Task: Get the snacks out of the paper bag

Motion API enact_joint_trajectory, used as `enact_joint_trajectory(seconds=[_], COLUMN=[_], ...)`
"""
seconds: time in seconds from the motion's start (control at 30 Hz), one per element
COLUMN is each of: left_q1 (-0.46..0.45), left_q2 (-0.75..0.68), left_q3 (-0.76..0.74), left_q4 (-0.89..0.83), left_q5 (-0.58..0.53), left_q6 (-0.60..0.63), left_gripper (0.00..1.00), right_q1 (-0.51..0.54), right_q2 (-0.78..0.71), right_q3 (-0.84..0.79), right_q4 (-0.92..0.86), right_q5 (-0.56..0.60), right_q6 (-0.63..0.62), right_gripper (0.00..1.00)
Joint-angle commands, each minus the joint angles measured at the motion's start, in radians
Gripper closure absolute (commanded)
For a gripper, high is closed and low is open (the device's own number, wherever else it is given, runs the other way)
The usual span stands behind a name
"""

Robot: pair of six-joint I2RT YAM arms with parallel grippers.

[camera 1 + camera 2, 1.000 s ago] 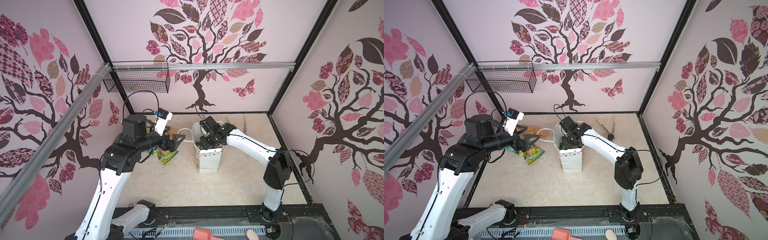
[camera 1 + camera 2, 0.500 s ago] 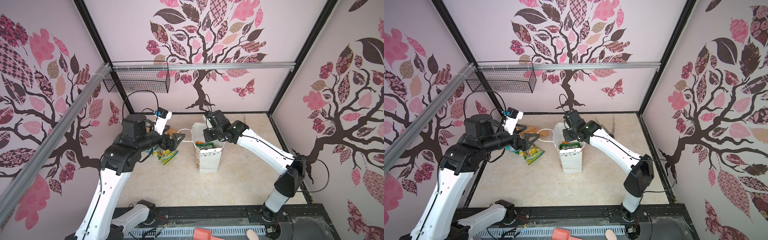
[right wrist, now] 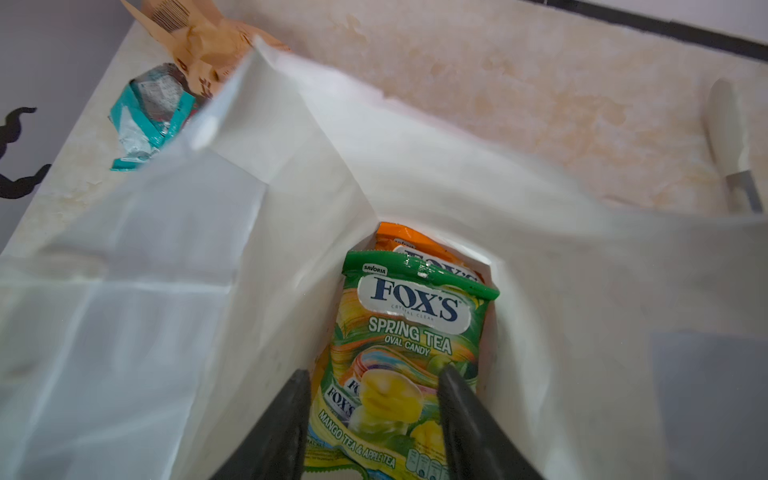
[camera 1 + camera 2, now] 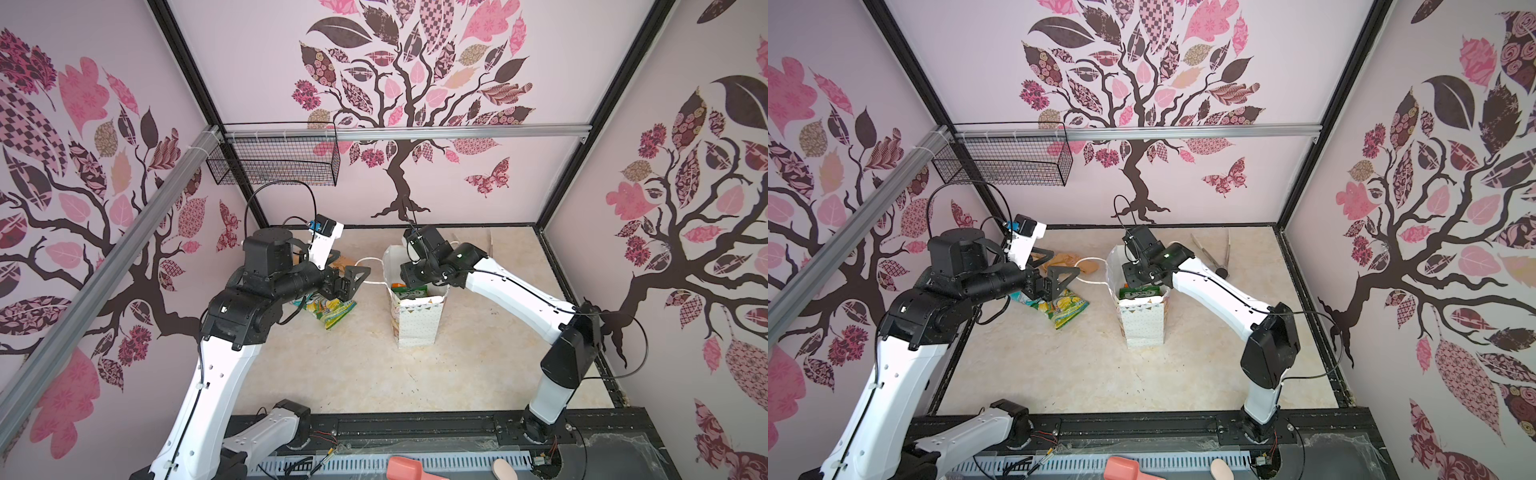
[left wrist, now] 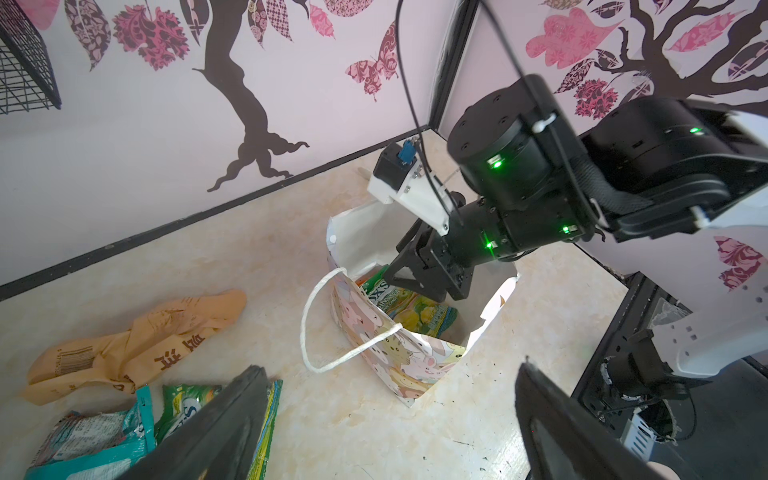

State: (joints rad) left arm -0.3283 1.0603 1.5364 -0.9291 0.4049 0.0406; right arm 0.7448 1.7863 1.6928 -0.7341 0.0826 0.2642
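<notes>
The paper bag [image 4: 415, 328] stands upright, a green packet [image 3: 411, 332] and an orange packet [image 3: 411, 239] inside. My right claw [image 3: 374, 374] dips into its mouth, jaws apart; my left claw [image 4: 351, 280] hangs spread wide to its left.

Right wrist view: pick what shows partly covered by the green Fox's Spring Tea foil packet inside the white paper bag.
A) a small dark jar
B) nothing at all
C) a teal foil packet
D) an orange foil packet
D: an orange foil packet peeks out from behind the green Fox's Spring Tea foil packet inside the white paper bag, while the teal foil packet lies outside the bag.
</notes>
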Motion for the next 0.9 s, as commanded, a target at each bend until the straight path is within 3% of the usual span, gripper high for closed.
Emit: enact_joint_trajectory(seconds=[0.0,0.57,0.87], left_q1=[-0.005,-0.004,-0.005], left_q2=[-0.007,-0.011,-0.008], left_q3=[-0.016,-0.019,-0.017], left_q4=[0.011,0.001,0.004], left_q5=[0.002,-0.002,0.002], left_q6=[0.0,0.007,0.005], left_gripper=[0.06,0.05,0.05], right_q1=[0.004,0.0,-0.003], right_q2=[0.05,0.224,0.309], right_q3=[-0.031,-0.085,-0.174], right_q4=[-0.035,-0.046,0.014], right_q5=[0.04,0.139,0.068], right_q6=[-0.012,-0.029,-0.021], right_gripper=[0.39,0.08,0.11])
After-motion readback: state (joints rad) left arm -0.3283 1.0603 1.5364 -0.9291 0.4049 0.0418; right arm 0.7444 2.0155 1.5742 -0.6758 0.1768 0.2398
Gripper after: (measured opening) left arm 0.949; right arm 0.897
